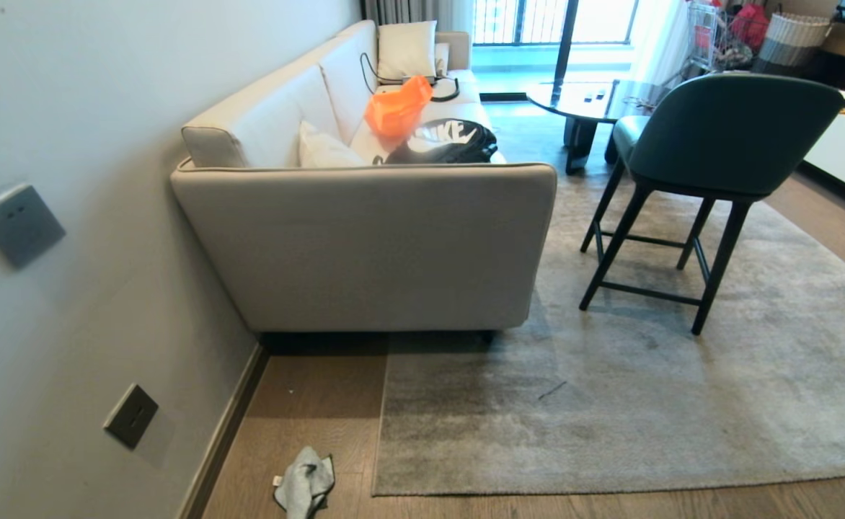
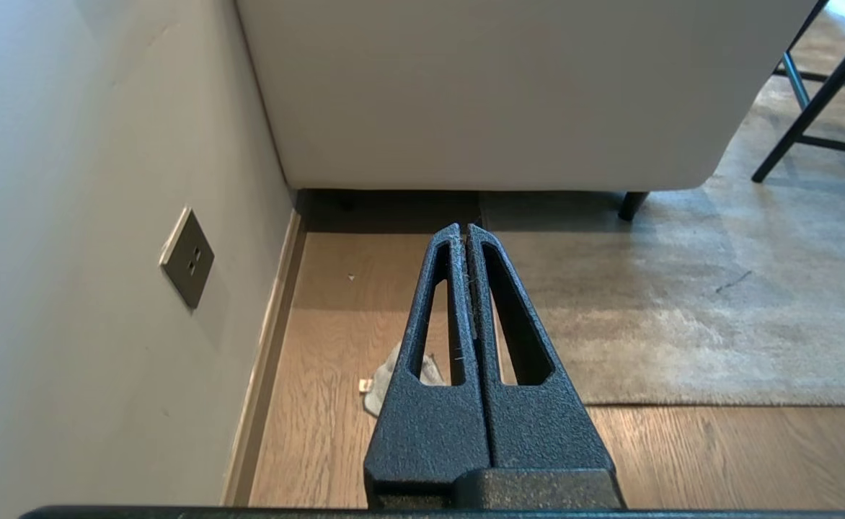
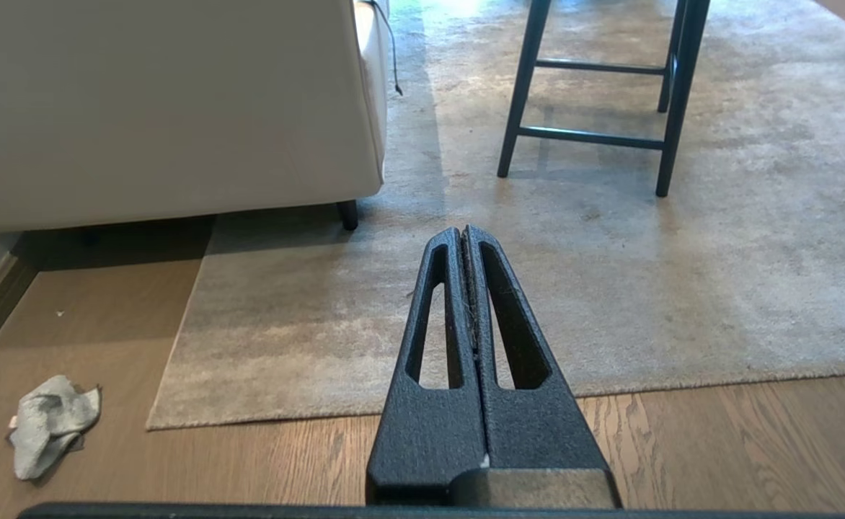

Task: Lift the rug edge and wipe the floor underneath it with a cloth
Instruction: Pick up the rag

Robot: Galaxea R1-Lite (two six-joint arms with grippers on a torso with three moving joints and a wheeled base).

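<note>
A large pale grey rug lies flat on the wood floor, its near rug edge straight and its corner square. The crumpled grey-blue cloth rests on bare planks between rug corner and wall. In the right wrist view the cloth shows clearly; in the left wrist view the cloth is partly behind the fingers. My left gripper is shut and empty, held high above floor beside the rug's side edge. My right gripper is shut and empty, above the rug. Neither arm shows in the head view.
A beige sofa stands partly on the rug against the left wall, which has a dark baseboard. A dark green stool stands on the rug at the right. A dark round table is behind it.
</note>
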